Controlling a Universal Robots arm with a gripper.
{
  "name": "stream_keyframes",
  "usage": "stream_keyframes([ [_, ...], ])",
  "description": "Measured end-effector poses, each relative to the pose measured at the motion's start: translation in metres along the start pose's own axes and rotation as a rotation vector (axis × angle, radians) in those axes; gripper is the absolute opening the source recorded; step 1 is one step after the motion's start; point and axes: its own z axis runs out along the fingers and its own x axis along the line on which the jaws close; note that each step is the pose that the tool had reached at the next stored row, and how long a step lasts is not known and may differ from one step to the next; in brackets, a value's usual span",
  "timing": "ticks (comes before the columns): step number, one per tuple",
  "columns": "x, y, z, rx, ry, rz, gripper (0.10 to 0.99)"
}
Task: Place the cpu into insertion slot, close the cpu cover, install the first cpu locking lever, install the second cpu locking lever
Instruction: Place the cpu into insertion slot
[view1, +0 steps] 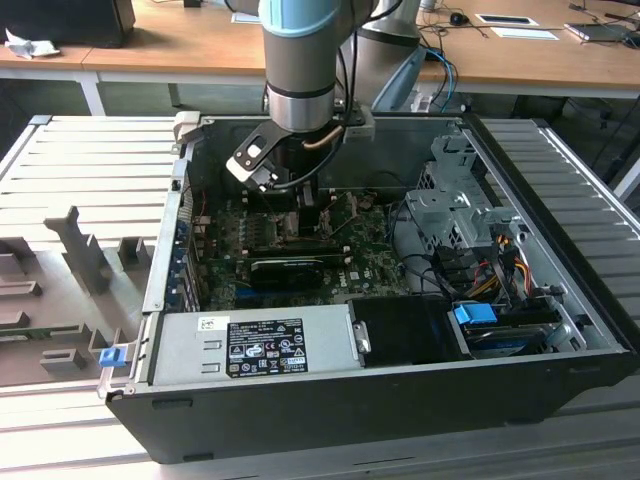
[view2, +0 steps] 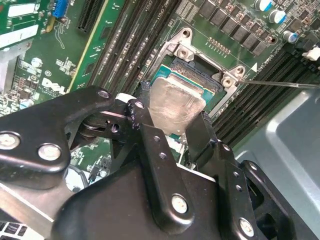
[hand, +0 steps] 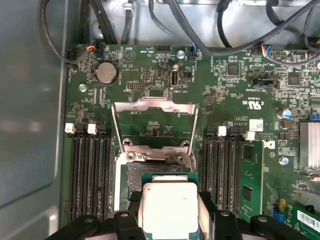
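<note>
**Silvery chip pinched above the open socket**

Silvery face showing, the cpu (view2: 175, 102) sits between the black jaws, which pinch it by two opposite edges in both wrist views. A green rim of its substrate shows around the metal lid. It hangs right over the insertion slot (hand: 150, 169), covering part of the dark pin field. Whether it touches the pins cannot be told.

The cpu cover (hand: 155, 105) is swung open on its hinge. Its thin metal frame stands up just beyond the slot, and the green motherboard (hand: 150, 70) shows through its window. In the second wrist view a thin metal rod (view2: 280, 84) juts sideways from one corner of the socket's rim.

Long black memory slots (hand: 90, 170) run along both sides of the socket. A round coin battery (hand: 106, 73) lies farther off on the board.

In the exterior view the arm (view1: 298, 60) reaches straight down into an open computer case (view1: 400, 400) lying on a grey slatted surface (view1: 90, 170). A black graphics card (view1: 290, 268) lies beside the arm's working end.
</note>
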Motion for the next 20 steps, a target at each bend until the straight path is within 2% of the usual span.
stream_keyframes([
  [3,0.0044,-0.0001,0.0034,0.000,0.0000,0.003,0.529],
  [5,0.0061,-0.0007,0.0088,0.000,-0.0009,0.018,0.529],
  [11,0.0093,-0.0012,0.0178,0.001,-0.0020,0.033,0.529],
  [20,0.0113,-0.0014,0.0219,0.001,-0.0022,0.034,0.529],
])
